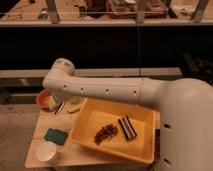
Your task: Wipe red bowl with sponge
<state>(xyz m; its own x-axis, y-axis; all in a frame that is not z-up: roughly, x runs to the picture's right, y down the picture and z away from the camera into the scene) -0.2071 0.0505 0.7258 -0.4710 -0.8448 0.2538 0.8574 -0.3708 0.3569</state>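
The red bowl [43, 97] sits at the back left corner of the small wooden table [35, 140], partly covered by my arm. The teal-green sponge [56, 135] lies flat on the table in front of it, left of the yellow tray. My white arm reaches in from the right and bends down at its elbow [60, 75]. My gripper [56, 105] hangs just over the bowl's right edge, open, with nothing between its fingers. It is well behind the sponge and apart from it.
A large yellow tray [142, 150] fills the table's middle and right, with a dark crumbly clump [105, 133] and a striped bar [127, 127] in it. A white cup [47, 152] stands at the front left. A pale green thing [75, 103] lies left of the tray's back left corner.
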